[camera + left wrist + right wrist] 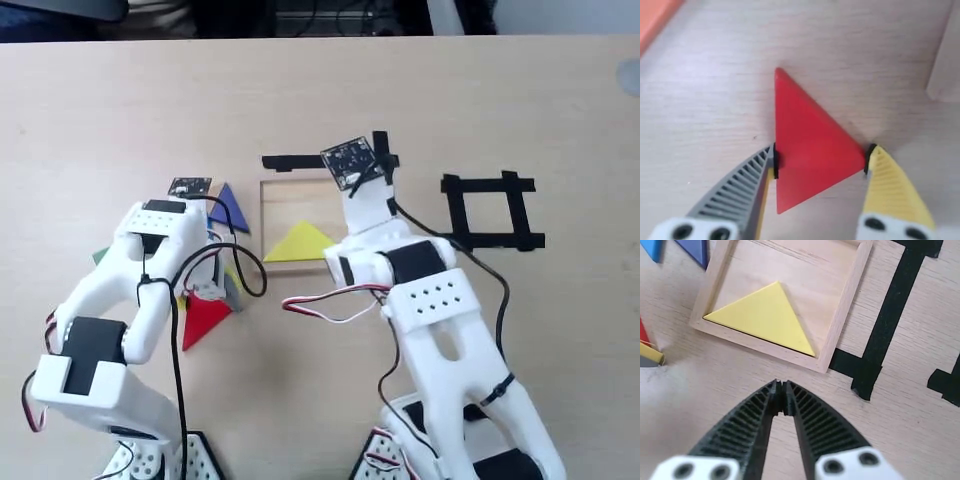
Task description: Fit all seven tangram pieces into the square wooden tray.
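Half open, the left gripper (pixel 822 156) clamps the red triangle (pixel 805 130) by its edges.

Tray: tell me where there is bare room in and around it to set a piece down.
Free: the far half of the tray, between the yellow triangle and the rim; the table strip between tray and black tape square. Crowded: the tray's other side, with the blue triangle, cables and the red triangle in the left claw.
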`<control>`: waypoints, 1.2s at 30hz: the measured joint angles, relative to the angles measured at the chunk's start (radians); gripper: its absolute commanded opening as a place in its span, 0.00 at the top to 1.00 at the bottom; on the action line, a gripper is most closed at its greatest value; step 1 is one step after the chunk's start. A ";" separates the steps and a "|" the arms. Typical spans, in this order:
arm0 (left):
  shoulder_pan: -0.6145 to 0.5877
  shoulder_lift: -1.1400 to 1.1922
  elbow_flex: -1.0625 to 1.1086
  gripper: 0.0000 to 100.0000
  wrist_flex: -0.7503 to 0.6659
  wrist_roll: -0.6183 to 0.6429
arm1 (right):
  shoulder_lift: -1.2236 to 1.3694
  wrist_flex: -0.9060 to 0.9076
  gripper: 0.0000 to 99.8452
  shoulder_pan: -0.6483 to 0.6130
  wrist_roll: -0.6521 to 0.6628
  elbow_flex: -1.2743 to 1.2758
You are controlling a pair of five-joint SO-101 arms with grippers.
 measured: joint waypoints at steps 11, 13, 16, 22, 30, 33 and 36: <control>0.000 0.008 -0.026 0.94 0.000 0.000 | 0.000 0.000 0.99 0.000 0.000 0.000; 0.000 0.008 -0.026 0.94 0.000 0.000 | 0.000 0.000 0.99 0.000 0.000 0.000; 0.000 0.009 -0.037 0.94 0.000 -0.009 | 0.000 0.000 0.99 0.000 0.000 0.000; 0.000 0.014 -0.044 0.94 0.000 -0.011 | 0.000 0.000 0.99 0.000 0.000 0.000; 0.021 0.014 -0.052 0.94 0.008 -0.018 | 0.000 0.000 0.99 0.000 0.000 0.000; 0.057 -0.034 -0.049 0.94 0.028 -0.015 | 0.000 0.000 0.99 0.000 0.000 0.000; 0.071 -0.101 -0.046 0.94 0.046 -0.020 | 0.000 0.000 0.99 0.000 0.000 0.000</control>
